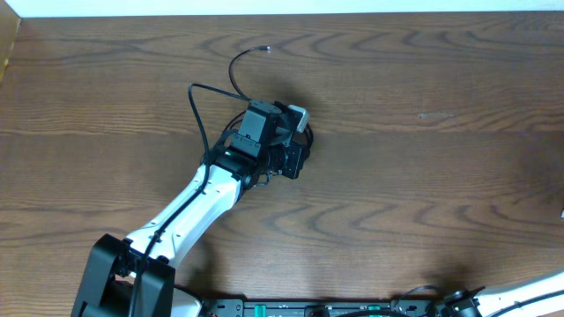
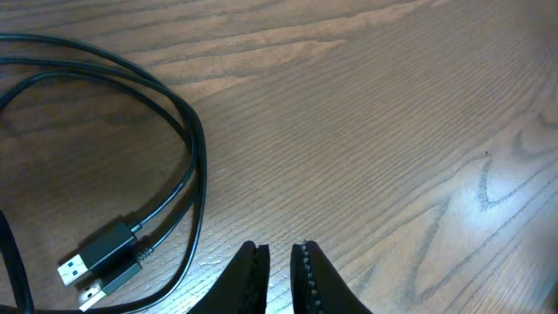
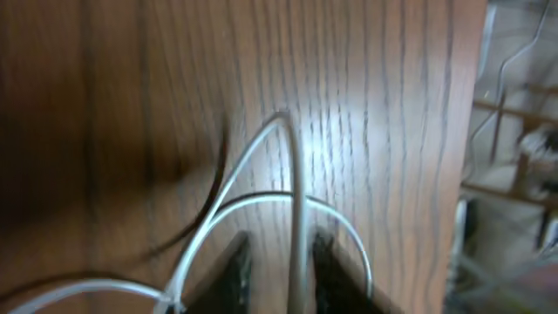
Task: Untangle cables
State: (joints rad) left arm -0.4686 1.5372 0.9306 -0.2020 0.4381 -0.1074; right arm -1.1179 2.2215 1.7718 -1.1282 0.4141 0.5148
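The black cable [image 1: 196, 104] lies looped on the wooden table, its thin free end at the back. In the left wrist view the black cable [image 2: 196, 148] curves past on the left and ends in two USB plugs [image 2: 96, 257]. My left gripper [image 1: 297, 161] [image 2: 279, 257] sits to the right of that loop, slightly open with nothing in it. The white cable [image 3: 295, 192] shows only in the right wrist view, looped on the wood. One strand runs between the parted fingers of my right gripper [image 3: 281, 253], which is open. In the overhead view the right gripper is out of view.
The table's edge [image 3: 481, 105] runs close on the right in the right wrist view, with blurred clutter beyond it. My left arm [image 1: 189, 207] reaches from the front left to the table's middle. Part of the right arm [image 1: 529, 295] shows at the front right corner.
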